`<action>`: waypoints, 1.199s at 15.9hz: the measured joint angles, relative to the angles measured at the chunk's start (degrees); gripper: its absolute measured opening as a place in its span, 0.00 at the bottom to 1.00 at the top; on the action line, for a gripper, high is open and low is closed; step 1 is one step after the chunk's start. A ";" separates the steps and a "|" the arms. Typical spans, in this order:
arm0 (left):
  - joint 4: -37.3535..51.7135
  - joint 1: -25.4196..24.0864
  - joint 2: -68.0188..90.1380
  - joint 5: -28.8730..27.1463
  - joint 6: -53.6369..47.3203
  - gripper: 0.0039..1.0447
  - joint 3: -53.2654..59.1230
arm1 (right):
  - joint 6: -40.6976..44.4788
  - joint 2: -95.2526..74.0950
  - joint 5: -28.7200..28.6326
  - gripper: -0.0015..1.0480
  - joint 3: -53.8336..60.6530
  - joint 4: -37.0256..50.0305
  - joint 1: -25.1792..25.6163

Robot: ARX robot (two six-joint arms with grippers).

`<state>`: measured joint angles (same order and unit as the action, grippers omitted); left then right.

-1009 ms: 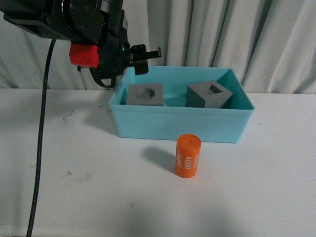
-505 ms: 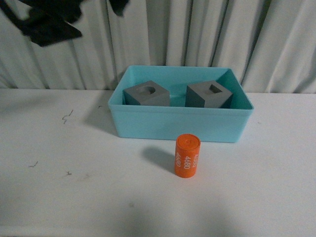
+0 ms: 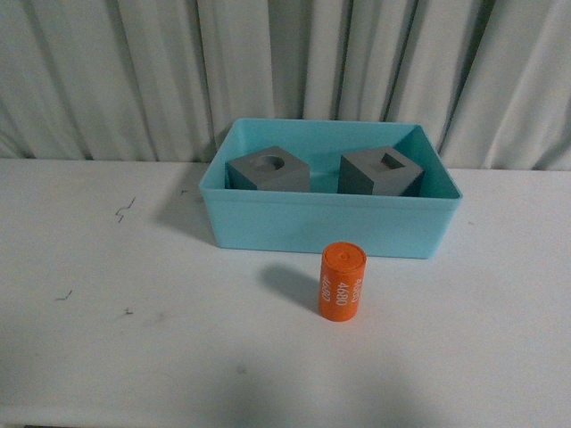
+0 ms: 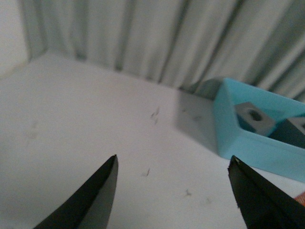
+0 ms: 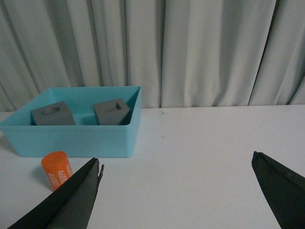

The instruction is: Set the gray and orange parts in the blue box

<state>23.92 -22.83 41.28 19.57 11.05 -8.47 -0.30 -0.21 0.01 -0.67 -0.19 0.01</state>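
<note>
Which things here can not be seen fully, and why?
- Front view: lower parts of the matte gray cube with round recess and the matte gray cube with square recess, behind the light-blue plastic tub's front wall.
- Left wrist view: the small orange cylinder, nearly all cut off by the picture's edge.
- Front view: both arms, out of frame.

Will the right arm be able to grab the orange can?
Probably yes. The orange can stands alone on the table, in front of the blue box, and the right claw is open and empty.
</note>
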 joint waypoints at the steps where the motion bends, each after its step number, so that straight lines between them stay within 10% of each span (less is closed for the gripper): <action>1: 6.51 3.74 -4.02 0.22 -5.22 0.56 3.91 | 0.00 0.02 -0.02 0.94 0.00 0.00 0.00; 5: 0.74 12.07 -14.75 -8.59 -9.99 0.03 6.69 | 0.00 0.02 0.00 0.94 0.00 0.00 0.00; 10: -6.86 23.50 -24.50 -18.51 -10.27 0.01 7.89 | 0.00 0.02 -0.02 0.94 0.00 -0.02 0.00; 19: -23.93 22.84 -40.92 -19.67 -10.27 0.01 7.65 | 0.00 0.00 -0.04 0.94 0.00 0.09 0.00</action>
<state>-0.01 0.01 0.36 -0.10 0.78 -0.82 -0.30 -0.21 -0.03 -0.67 -0.10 0.01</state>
